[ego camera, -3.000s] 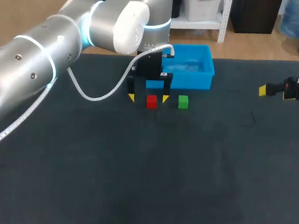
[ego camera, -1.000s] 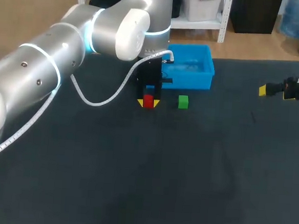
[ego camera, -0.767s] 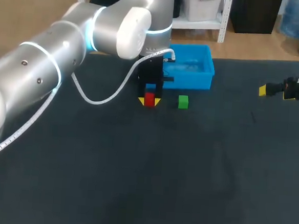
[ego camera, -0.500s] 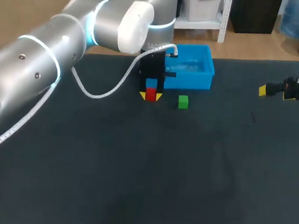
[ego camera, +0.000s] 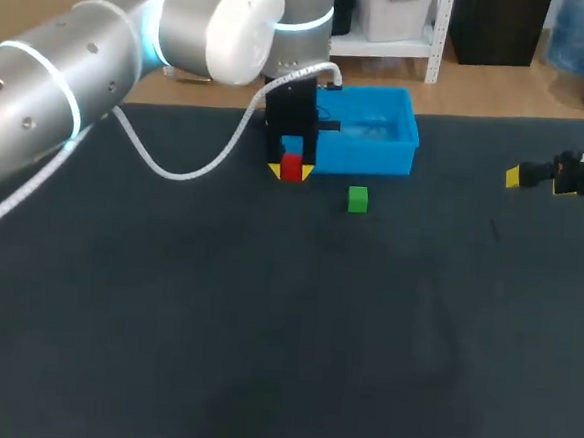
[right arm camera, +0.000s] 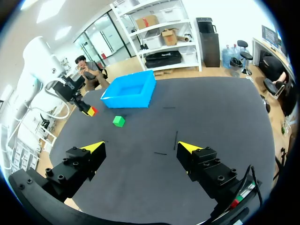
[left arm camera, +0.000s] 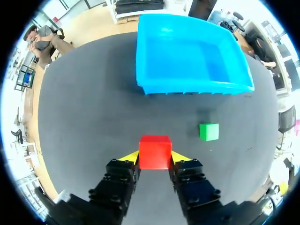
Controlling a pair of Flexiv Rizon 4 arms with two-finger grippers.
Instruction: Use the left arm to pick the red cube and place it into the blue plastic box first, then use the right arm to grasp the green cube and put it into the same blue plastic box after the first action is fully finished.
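We hold the red cube pinched between the yellow tips of our left end effector, clear of the counter and just short of the blue plastic box (on its near-wall side). The green cube sits on the counter nearby. Our right end effector hangs well apart, fingers spread wide, holding nothing.

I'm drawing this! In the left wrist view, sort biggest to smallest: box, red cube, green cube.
1. box
2. red cube
3. green cube
The red cube is nearer the camera, so the two cubes may really match.
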